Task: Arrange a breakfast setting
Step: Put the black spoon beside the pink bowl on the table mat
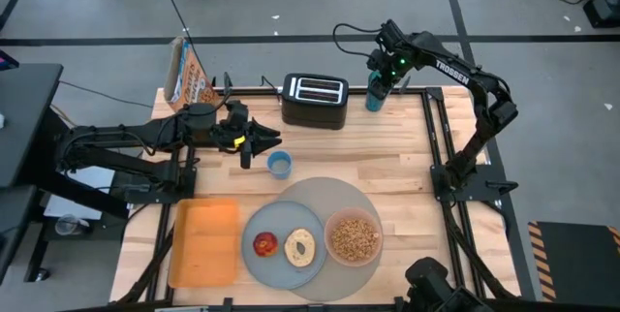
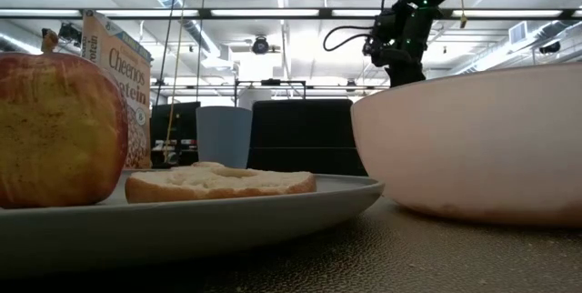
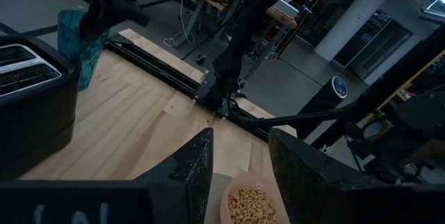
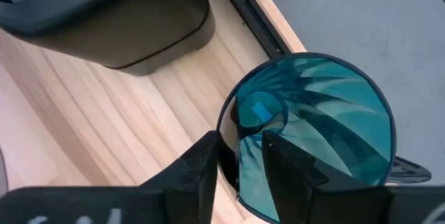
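A grey mat (image 1: 325, 194) lies at the table's near middle. On it a blue-grey plate (image 1: 254, 259) holds a red apple (image 1: 266, 244) and round toasted bread (image 1: 301, 247). A pink bowl (image 1: 354, 237) of brown cereal (image 3: 250, 203) stands beside the plate. No spoon shows. My left gripper (image 1: 274, 140) is open and empty, above the table just far of a small blue cup (image 1: 279, 164). My right gripper (image 1: 378, 81) is closing on a teal glass (image 4: 313, 126) at the far edge, right of the black toaster (image 1: 315, 100). My right gripper is closing on the teal glass at its rim wall (image 4: 238, 151), on the side toward the toaster. One finger is inside the glass (image 4: 285, 165) and one outside (image 4: 201, 165). The fingers come from above, pointing down. The glass is upright, and in the left wrist view its base (image 3: 78, 78) looks to stand on the table.
An orange tray (image 1: 204, 242) lies at the near left beside the plate. A cereal box (image 1: 189, 75) stands at the far left corner. Black rails (image 1: 431, 128) run along the table's sides. Bare wood shows between the toaster and the mat.
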Controlling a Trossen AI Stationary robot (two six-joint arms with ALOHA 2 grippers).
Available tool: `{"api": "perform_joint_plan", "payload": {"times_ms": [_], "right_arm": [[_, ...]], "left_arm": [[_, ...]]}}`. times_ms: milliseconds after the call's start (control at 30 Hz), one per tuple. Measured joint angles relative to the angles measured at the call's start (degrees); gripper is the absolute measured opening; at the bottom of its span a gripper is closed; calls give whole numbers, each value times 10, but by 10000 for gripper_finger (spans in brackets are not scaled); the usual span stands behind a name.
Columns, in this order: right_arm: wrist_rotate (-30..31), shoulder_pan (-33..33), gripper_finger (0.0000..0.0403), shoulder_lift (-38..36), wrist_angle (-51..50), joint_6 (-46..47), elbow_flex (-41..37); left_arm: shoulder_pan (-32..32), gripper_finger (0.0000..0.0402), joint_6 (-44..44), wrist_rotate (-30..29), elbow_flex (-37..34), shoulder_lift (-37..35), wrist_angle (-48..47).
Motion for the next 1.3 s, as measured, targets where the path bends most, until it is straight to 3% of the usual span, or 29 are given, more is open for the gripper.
{"api": "perform_joint_plan", "payload": {"times_ms": [533,967,1300], "right_arm": [[-11,-1,18,0,-9,23,11],[-17,-2,20,-1,-50,28,63],[-29,3,24,-2,-148,42,189]], "left_arm": [[0,148,0,0,0,0,0],[0,148,0,0,0,0,0],[0,148,-5,0,0,0,0]]}}
